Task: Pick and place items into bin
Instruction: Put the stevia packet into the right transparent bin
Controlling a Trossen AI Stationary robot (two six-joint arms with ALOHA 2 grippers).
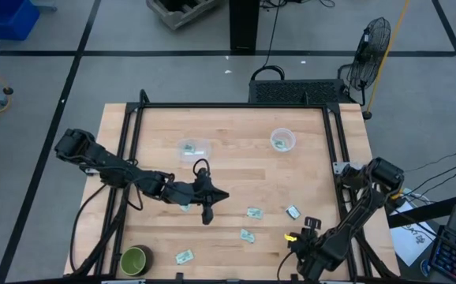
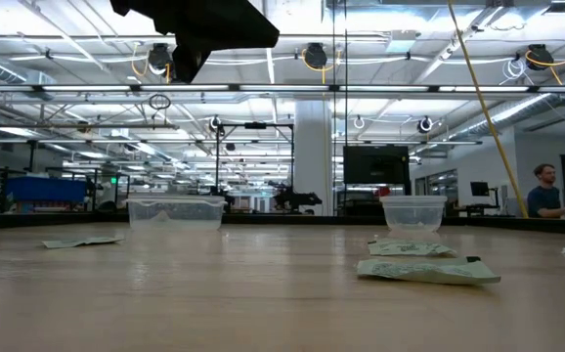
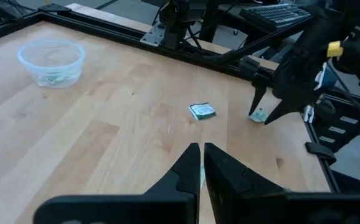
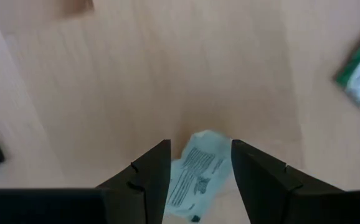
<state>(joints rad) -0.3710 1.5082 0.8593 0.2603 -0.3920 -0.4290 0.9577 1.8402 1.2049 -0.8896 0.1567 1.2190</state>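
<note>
1. We see the right gripper [image 4: 195, 171] at the table's five o'clock corner, fingers spread around a pale green packet [image 4: 195, 168].
2. The left gripper [image 3: 202, 165] is pressed together, empty, mid-table.
3. Both clear tubs hold a packet; other packets [image 1: 253, 212] lie loose.
4. The packet's print is unreadable.
</note>
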